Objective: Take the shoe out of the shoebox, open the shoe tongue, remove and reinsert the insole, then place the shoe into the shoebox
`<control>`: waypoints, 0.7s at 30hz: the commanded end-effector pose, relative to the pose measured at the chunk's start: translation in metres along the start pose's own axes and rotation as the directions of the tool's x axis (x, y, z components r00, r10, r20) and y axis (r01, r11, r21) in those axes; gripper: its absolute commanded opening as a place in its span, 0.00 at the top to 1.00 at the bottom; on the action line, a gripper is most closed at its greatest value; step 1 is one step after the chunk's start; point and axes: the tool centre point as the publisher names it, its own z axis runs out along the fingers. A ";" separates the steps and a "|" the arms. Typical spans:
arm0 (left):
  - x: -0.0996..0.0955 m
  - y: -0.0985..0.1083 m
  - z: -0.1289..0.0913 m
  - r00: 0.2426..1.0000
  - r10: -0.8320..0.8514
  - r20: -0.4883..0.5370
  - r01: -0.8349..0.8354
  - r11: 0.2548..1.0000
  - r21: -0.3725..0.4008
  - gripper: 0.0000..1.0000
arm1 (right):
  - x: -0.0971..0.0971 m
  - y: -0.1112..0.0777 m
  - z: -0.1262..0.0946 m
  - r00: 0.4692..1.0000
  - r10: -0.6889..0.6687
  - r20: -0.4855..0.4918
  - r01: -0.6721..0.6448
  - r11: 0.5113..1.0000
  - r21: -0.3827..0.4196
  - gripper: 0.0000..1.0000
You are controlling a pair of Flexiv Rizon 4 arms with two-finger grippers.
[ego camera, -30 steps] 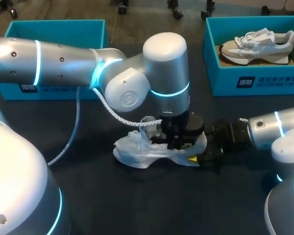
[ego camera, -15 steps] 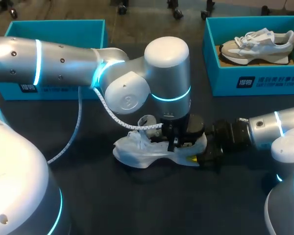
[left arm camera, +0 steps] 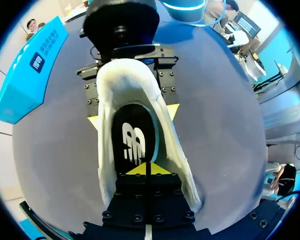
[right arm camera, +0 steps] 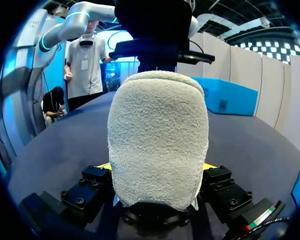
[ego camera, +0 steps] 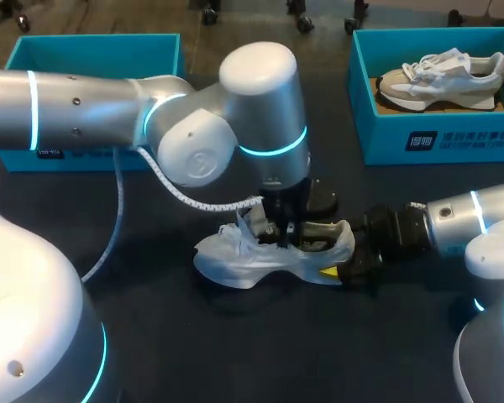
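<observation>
A white shoe (ego camera: 252,260) lies on its sole on the dark table (ego camera: 151,336), toe to the left. My right gripper (ego camera: 340,267) is shut on its heel; in the right wrist view the fuzzy heel (right arm camera: 157,140) fills the space between the fingers of the right gripper (right arm camera: 157,167). My left gripper (ego camera: 281,233) points down into the shoe's opening by the laces (ego camera: 245,228). Seen from the left wrist, the left gripper (left arm camera: 147,170) has its yellow tips pressed together over the front of the black insole (left arm camera: 134,142). Nothing shows between them.
A teal shoebox (ego camera: 437,138) at the back right holds a second, beige and white shoe (ego camera: 441,77). Another teal box (ego camera: 92,54) stands at the back left, behind my left arm. A white cable (ego camera: 126,210) hangs from that arm.
My left gripper has shut inside the shoe, and its arm has shifted left toward the laces, uncovering more of the heel opening. The right arm and the shoe have stayed put.
</observation>
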 end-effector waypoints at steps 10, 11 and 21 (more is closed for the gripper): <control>0.000 0.014 -0.028 0.999 -0.028 -0.026 0.029 0.998 0.048 1.00 | 0.005 -0.004 0.010 1.000 0.000 0.001 0.000 1.000 0.006 1.00; 0.000 0.014 -0.029 0.999 -0.030 -0.034 0.032 0.998 0.056 1.00 | 0.005 -0.004 0.010 1.000 0.000 0.001 0.000 1.000 0.006 1.00; 0.001 0.004 -0.046 0.997 -0.029 -0.068 0.035 0.995 0.093 1.00 | 0.005 -0.004 0.010 1.000 0.000 0.001 0.000 1.000 0.006 1.00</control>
